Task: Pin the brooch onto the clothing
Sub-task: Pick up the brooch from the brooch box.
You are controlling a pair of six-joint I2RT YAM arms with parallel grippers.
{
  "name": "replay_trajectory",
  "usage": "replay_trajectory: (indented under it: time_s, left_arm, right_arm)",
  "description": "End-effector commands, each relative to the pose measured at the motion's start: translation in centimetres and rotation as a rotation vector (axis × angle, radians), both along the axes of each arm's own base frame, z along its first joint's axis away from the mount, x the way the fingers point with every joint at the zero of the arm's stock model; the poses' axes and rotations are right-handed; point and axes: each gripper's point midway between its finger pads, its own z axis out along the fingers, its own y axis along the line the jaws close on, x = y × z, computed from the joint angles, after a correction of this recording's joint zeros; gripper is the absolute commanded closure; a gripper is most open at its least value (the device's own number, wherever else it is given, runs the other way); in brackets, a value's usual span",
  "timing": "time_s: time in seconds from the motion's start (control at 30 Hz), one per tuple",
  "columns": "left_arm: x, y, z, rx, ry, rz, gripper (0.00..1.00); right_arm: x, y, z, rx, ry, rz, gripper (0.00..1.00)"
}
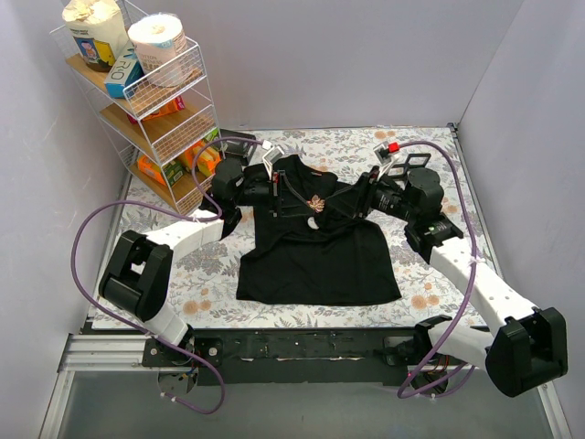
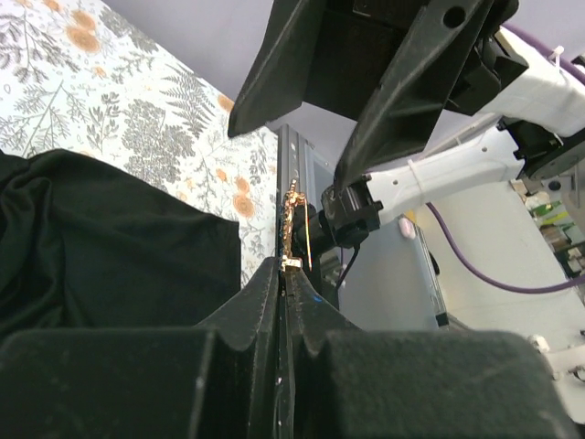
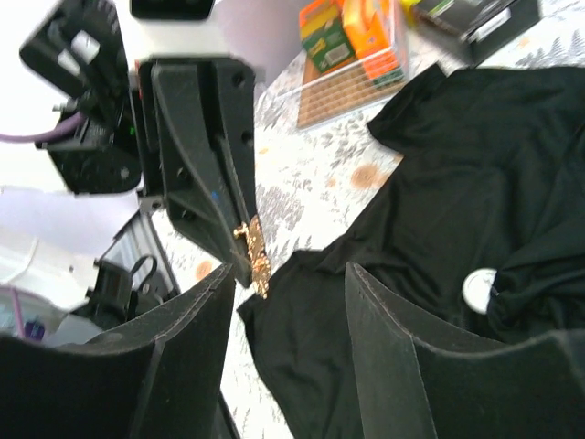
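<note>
Brooch (image 2: 292, 219) clamped edge-on in left gripper (image 2: 285, 267) over twelve-o'clock end of black T-shirt (image 1: 315, 265); right gripper (image 3: 291, 274) gapes beside it. Hold looks thin: it could twist loose and fall.

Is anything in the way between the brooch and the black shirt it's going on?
Nothing visible is. The left gripper pinches the brooch in its shut fingertips, held up over the shirt with only air between them. The right gripper is open and faces the brooch from the side, not underneath it.
</note>
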Motion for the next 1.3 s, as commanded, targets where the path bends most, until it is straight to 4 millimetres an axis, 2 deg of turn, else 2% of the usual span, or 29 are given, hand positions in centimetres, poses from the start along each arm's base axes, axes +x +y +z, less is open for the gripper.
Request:
replay_trajectory:
  time_s: [0.0, 0.2, 0.63, 0.73, 0.87, 1.0, 1.1, 1.27]
  left_arm:
    - [-1.0, 0.2, 0.5, 0.030, -0.044, -0.098, 1.00]
    - [-1.1, 0.2, 0.3, 0.034, -0.041, -0.113, 1.00]
    - [-1.2, 0.2, 0.4, 0.040, -0.035, -0.126, 1.00]
    - [-1.2, 0.2, 0.5, 0.040, -0.036, -0.129, 1.00]
    - [-1.2, 0.2, 0.6, 0.042, -0.035, -0.126, 1.00]
    - [-1.3, 0.2, 0.6, 0.041, -0.038, -0.131, 1.00]
    - [-1.3, 0.2, 0.6, 0.044, -0.038, -0.134, 1.00]
    - [-1.3, 0.1, 0.5, 0.048, -0.032, -0.136, 1.00]
  right_arm:
    - [-2.3, 0.9, -0.1, -0.032, -0.031, 0.159, 0.41]
    - [-2.8, 1.3, -1.0, -0.032, -0.024, 0.197, 0.41]
    - [-2.9, 3.9, -0.7, -0.037, -0.052, 0.229, 0.43]
    - [-2.5, 3.7, -0.7, -0.046, -0.058, 0.187, 0.49]
    - [-0.6, 2.1, -0.9, -0.101, -0.091, 0.018, 0.55]
    - [-0.6, 1.0, -1.0, -0.085, -0.097, -0.057, 0.59]
    - [-0.5, 0.5, -0.1, -0.025, -0.121, -0.108, 0.62]
    - [-0.7, 1.0, 0.3, 0.000, -0.132, -0.074, 0.63]
